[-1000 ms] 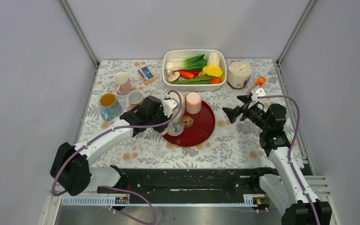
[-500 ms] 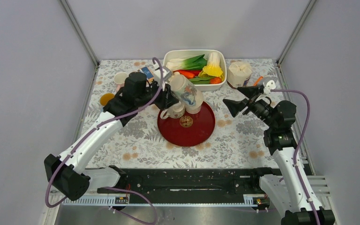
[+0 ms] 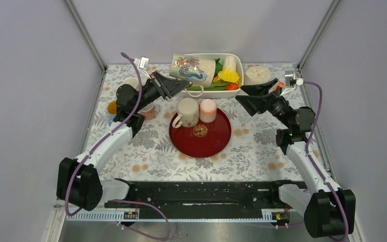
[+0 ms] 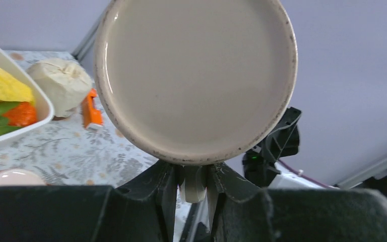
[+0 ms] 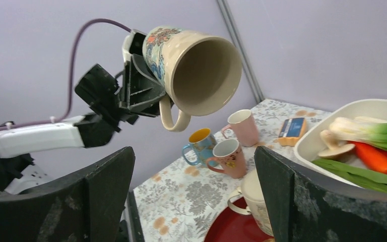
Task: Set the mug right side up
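- Held aloft above the back part of the red tray by the left tool [image 3: 174,86]: a painted, glazed mug [image 3: 194,69], tipped on its side, mouth toward the right edge, neither upside down nor upright.
- Clamped, by the look of the left wrist view, on the handle [image 5: 166,117] just under the mug's body, with the pale bottom filling that view.
- Reaching in from the right toward the middle, fingers wide apart with nothing between them: the right tool [image 3: 248,95].
- Probably ceramic: stiff, weighty for a pinch at one side, slick in its glaze, and likely to chip or break if dropped over the white tub [image 3: 239,68] or the red tray [image 3: 216,141].
- Best taken by the handle or across the rim wall; apt to swing about so narrow a grip.
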Motion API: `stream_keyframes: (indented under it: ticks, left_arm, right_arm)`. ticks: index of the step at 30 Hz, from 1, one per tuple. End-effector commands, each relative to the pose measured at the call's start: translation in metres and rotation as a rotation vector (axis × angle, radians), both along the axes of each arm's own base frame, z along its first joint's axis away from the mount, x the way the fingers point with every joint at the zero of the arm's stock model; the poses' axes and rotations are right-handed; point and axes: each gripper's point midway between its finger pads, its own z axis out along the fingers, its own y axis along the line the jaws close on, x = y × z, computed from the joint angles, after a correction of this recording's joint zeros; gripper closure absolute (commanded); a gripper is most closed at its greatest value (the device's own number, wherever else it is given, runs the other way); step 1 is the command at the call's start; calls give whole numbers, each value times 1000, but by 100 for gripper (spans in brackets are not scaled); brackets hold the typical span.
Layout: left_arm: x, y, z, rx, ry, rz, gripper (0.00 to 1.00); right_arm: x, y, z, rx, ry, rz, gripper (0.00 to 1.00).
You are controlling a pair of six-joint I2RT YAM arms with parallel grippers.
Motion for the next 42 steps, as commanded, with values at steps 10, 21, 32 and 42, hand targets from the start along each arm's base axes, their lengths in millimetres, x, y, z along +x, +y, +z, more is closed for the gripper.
stream_keyframes:
  ticks: [10,21,32,42]
  left_arm:
    - [-34,13,62,-299,-252,-68,100]
    - [-32,0,51,-304,-242,-116,100]
    - [-47,-21,41,-280,-273,-198,100]
    - [-51,-22,35,-258,-297,-193,100]
  right_arm:
    - [-6,79,-1,90,10,178,9]
    - [7,121,6,103,43,233,12]
    - [16,131,9,153,79,261,27]
    - [11,121,23,180,57,237,68]
